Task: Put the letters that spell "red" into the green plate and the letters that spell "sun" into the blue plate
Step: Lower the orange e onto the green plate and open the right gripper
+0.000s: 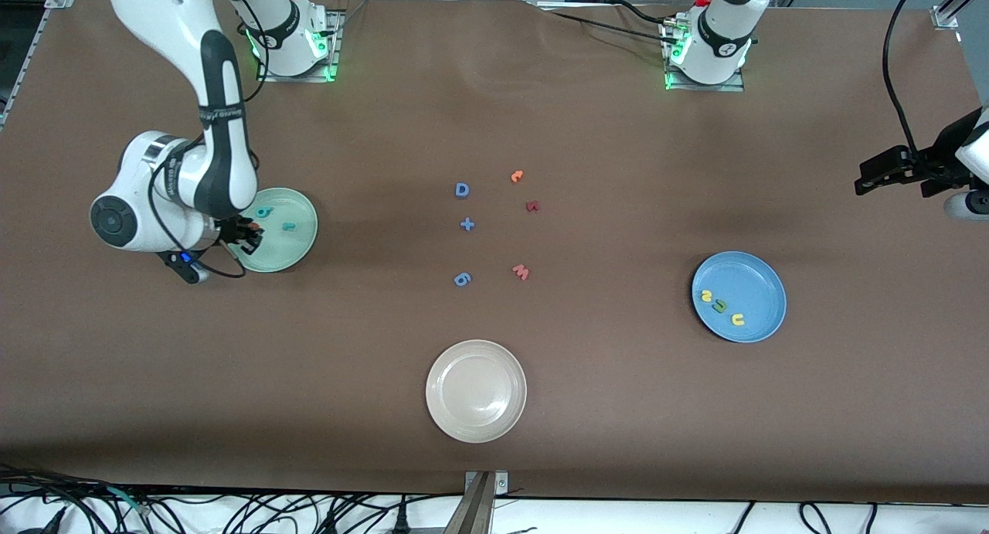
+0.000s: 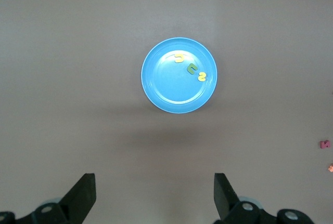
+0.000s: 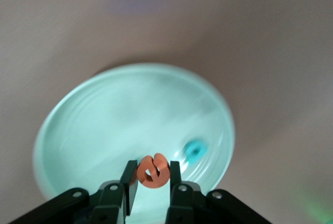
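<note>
The right gripper (image 3: 151,182) hangs over the green plate (image 1: 303,244), its fingers (image 3: 128,180) pinched narrowly on the orange "e" (image 3: 153,171). The teal "d" (image 1: 265,212) and "r" (image 1: 288,226) already lie in that plate. The "e" is the last piece of "red" — and it is held over the plate's edge nearest the right arm, not its middle, as far as the front view shows.

Risks from here, as I judge them:
- Released this close to the rim, the light foam could bounce or slide out onto the desk (image 1: 603,410).
- Foam tends to cling to one finger, so it may lift away with the gripper when the fingers part.
- Lowering too far could tip the shallow plate or nudge the "d" lying just beside the gripper.

The blue plate (image 1: 761,321) toward the left arm's end holds the yellow "s" (image 1: 706,295), green "n" (image 1: 719,306) and yellow "u" (image 1: 738,319) — "sun" looks complete. The left gripper (image 2: 155,195) waits high above the desk near that plate, fingers spread wide and empty.

The spare letters (image 1: 494,225) mid-desk and the white plate (image 1: 476,391) lie well apart from both arms.
</note>
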